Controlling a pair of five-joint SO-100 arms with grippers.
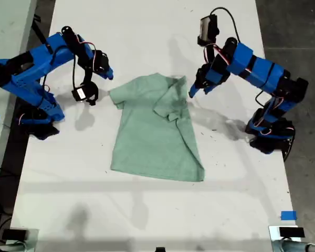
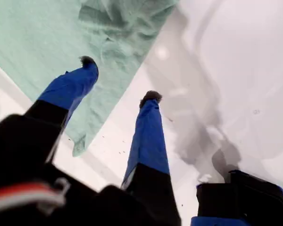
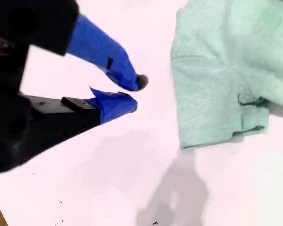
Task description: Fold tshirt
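Note:
The pale mint-green tshirt (image 1: 155, 131) lies flat on the white table, one sleeve folded inward at the exterior view's right. My first gripper (image 1: 191, 93) belongs to the arm at the exterior view's right and hovers at that shoulder edge. It is open (image 2: 119, 79), with one finger (image 2: 80, 80) over the tshirt (image 2: 33, 42) and the other over bare table. My second gripper (image 1: 109, 74) is on the arm at the exterior view's left, a short way off the other sleeve. Its tips nearly touch and hold nothing (image 3: 137, 93).
The white table (image 1: 157, 210) extends well below the shirt in the exterior view. The arm bases stand at the exterior view's left (image 1: 39, 123) and right (image 1: 270, 136). Blue tape (image 1: 288, 215) marks the exterior view's lower right. Dark floor borders both sides.

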